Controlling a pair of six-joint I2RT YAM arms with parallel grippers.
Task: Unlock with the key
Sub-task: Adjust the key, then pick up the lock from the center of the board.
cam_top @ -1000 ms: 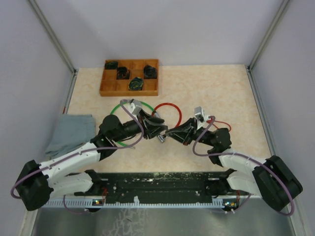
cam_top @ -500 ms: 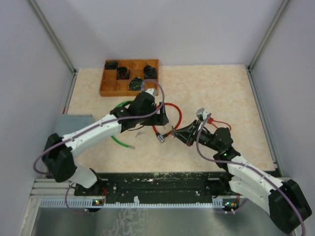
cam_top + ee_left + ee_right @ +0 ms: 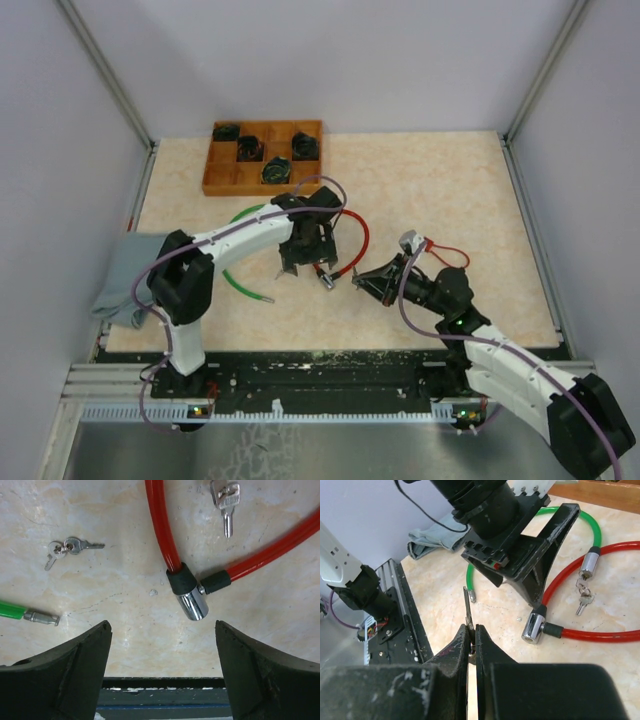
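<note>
**Tools.** The left tool [image 3: 161, 645] hangs over the middle of the table [image 3: 440, 190] with its jaws wide apart and nothing between them. The right tool [image 3: 471, 635] is high over the table, to the right of the left one. It is clamped on the key [image 3: 467, 605], whose blade stands out beyond the fingertips.

**Lock.** The red lock [image 3: 192, 600] lies flat on the table, directly below the left tool and between its two fingers [image 3: 75, 670] in the left wrist view. Its chrome barrel points toward the near edge. Both ends of the red cable are seated in the black collars, so the loop is closed. The keyhole cannot be made out.

**Obstructions.** In the right wrist view, the left tool's black body stands just behind the barrel and covers part of the red loop. The barrel lies between the two tools, apart from both.

**Surrounding items.**
- A key pair [image 3: 67, 547] lies on the table left of the red cable, not touching it.
- A loose key [image 3: 226, 502] lies inside the red loop.
- A green cable [image 3: 10, 609] lies to the left, its metal pin bare and apart from the lock.
- A wooden tray [image 3: 240, 188] holding dark items sits at the far left of the table.
- A grey cloth [image 3: 135, 270] lies at the left edge.
</note>
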